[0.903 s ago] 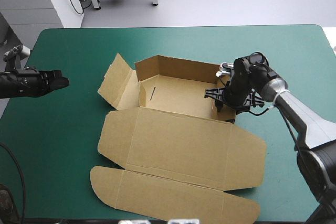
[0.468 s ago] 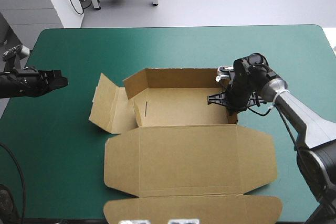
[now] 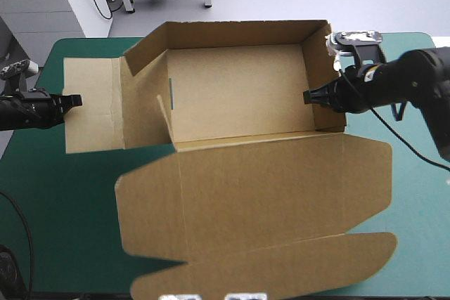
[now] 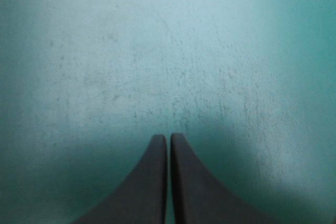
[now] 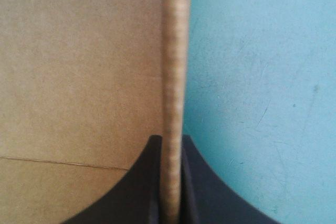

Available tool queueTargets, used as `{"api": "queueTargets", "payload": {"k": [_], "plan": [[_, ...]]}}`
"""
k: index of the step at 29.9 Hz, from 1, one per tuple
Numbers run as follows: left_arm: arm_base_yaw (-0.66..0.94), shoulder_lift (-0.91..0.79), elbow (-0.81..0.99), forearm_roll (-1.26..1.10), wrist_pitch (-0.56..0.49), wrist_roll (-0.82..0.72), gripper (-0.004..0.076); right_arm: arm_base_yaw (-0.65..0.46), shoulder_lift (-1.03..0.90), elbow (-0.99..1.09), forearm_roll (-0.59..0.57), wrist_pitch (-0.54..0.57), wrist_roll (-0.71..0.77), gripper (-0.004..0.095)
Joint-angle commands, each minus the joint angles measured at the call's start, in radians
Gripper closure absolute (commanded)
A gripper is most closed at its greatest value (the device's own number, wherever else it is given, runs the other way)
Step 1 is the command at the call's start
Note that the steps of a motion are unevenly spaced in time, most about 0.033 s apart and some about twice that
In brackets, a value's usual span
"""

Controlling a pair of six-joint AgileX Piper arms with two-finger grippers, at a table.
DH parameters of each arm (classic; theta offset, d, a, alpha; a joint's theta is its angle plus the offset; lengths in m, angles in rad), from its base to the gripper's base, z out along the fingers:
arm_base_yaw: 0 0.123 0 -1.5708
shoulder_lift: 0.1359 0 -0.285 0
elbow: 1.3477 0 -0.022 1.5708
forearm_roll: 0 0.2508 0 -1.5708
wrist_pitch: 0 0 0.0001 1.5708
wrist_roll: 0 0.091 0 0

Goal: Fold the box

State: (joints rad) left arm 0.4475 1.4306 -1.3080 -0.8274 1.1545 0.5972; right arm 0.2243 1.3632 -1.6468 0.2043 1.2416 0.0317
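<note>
The brown box hangs lifted above the teal-green table, its back and right walls raised, its left flap spread out and its big lid hanging toward the near edge. My right gripper is shut on the box's right wall; in the right wrist view the board's edge runs up between the fingers of the right gripper. My left gripper stays at the table's left side, beside the left flap; the left gripper is shut on nothing over bare cover.
The teal-green table shows to the left of the lid and at the right near corner. White furniture stands beyond the far left corner.
The right arm has lifted the box by its right wall, so the box now looms much larger and higher. The left flap has swung out flat. The left gripper has barely moved.
</note>
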Motion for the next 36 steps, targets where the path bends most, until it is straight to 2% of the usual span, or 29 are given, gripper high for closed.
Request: {"api": "queueTargets", "payload": {"k": [1,7,10,18,23,30,36], "plan": [[0.001,0.009,-0.025,-0.077,-0.039,0.004,0.0717,-0.007,-0.126,-0.028,0.020,0.009,-0.032,0.0928],[0.001,0.095,-0.025,-0.093,-0.052,0.005,0.0717,-0.007,-0.206,-0.028,-0.003,0.009,-0.032,0.0928],[0.001,0.135,-0.025,-0.086,-0.076,0.005,0.0717,-0.007,-0.213,-0.028,-0.032,0.009,-0.022,0.0928],[0.001,0.202,-0.025,-0.098,-0.063,0.014,0.0718,-0.007,-0.213,-0.028,-0.023,0.009,-0.020,0.0928],[-0.023,0.213,-0.025,-0.199,-0.021,0.048,0.0733,-0.007,-0.204,-0.028,-0.019,0.000,-0.020,0.0928],[-0.172,0.213,-0.025,-0.397,0.081,0.116,0.0733,-0.007,-0.114,-0.028,-0.028,-0.015,-0.032,0.0926],[-0.267,0.185,-0.025,-0.405,0.128,0.137,0.0733,-0.007,-0.025,-0.028,-0.123,-0.061,-0.004,0.0926]]}}
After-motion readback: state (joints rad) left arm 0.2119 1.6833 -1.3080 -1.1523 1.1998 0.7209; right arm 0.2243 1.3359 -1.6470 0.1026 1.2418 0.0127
